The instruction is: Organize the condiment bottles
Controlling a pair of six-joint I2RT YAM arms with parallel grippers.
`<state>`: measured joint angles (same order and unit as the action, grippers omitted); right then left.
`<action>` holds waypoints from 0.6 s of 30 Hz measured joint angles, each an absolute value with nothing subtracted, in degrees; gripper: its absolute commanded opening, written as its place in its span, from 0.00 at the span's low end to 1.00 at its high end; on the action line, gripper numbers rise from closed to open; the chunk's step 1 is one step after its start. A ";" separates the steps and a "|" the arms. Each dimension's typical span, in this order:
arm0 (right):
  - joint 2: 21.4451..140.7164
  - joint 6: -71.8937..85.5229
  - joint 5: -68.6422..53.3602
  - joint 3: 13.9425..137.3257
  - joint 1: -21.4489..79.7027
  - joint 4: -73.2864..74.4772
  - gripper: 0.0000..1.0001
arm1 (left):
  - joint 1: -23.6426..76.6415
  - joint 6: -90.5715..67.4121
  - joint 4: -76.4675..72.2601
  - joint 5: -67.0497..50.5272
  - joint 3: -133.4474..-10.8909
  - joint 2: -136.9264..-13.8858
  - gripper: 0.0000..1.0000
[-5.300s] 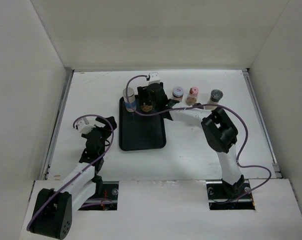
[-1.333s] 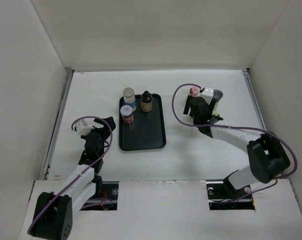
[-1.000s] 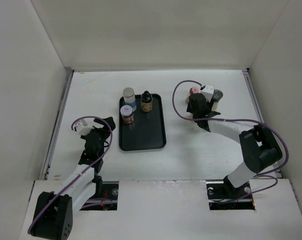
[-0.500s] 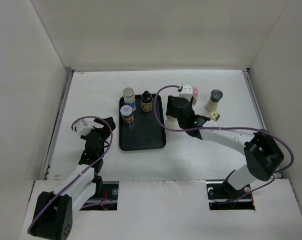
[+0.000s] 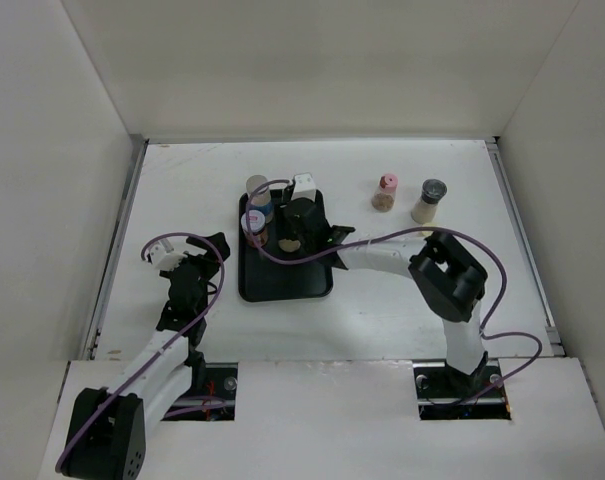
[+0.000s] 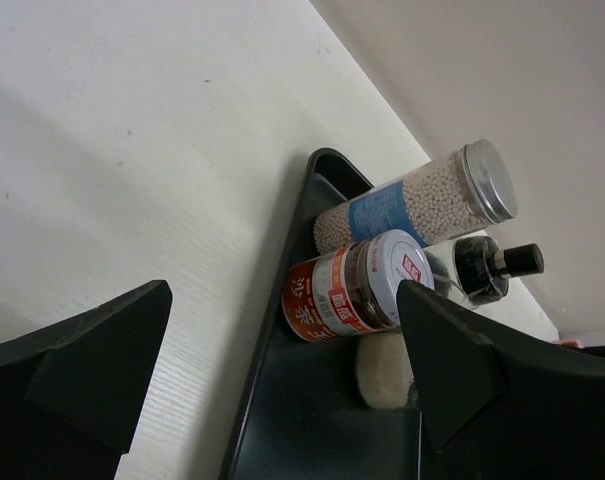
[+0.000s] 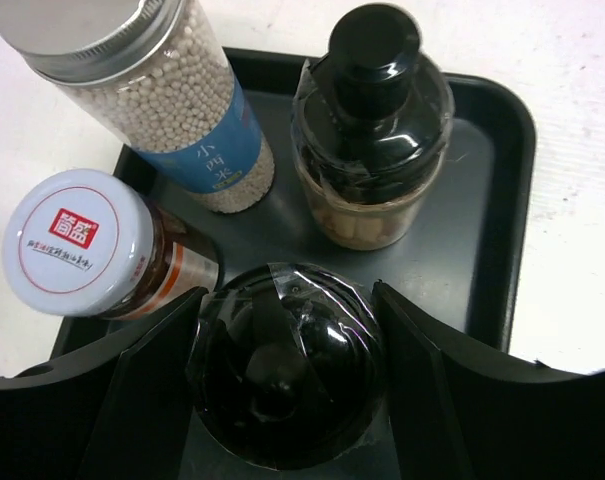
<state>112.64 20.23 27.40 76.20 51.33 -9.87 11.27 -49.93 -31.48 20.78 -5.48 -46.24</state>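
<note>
My right gripper (image 5: 294,236) is over the black tray (image 5: 292,278), shut on a black-capped bottle (image 7: 287,385) with pale contents, held upright low in the tray. Behind it in the tray stand a silver-capped bottle (image 7: 132,80), a jar with a white cap (image 7: 77,245) and another black-capped bottle (image 7: 372,130). The silver-capped bottle (image 5: 257,190) and the jar (image 5: 252,224) also show from above. A pink-capped bottle (image 5: 386,193) and a dark-grey-capped bottle (image 5: 431,201) stand on the table to the right. My left gripper (image 5: 197,252) is open and empty, left of the tray.
White walls close in the table on the left, back and right. The left wrist view shows the tray's left rim (image 6: 282,260) and the white table (image 6: 132,150) beside it. The right arm's purple cable loops over the table right of the tray.
My right gripper has moved left from beside the pink-capped bottle to over the tray, carrying the black-capped bottle. The left arm has not moved.
</note>
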 measured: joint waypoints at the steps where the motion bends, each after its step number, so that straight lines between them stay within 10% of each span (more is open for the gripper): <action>1: 113.34 20.23 27.22 76.69 51.29 -9.98 0.55 | 11.27 -49.93 -31.48 20.75 -5.48 -46.26 1.00; 12: 113.78 20.16 25.41 79.26 51.18 -11.16 0.94 | 11.33 -49.91 -31.48 20.78 -5.48 -46.98 1.00; 15: 109.34 19.97 24.51 76.86 51.00 -11.29 0.89 | 11.27 -49.91 -31.48 20.78 -5.48 -46.98 1.00; 18: 101.49 19.59 23.44 71.64 50.04 -12.32 0.56 | 11.29 -49.91 -31.48 20.75 -5.48 -46.92 1.00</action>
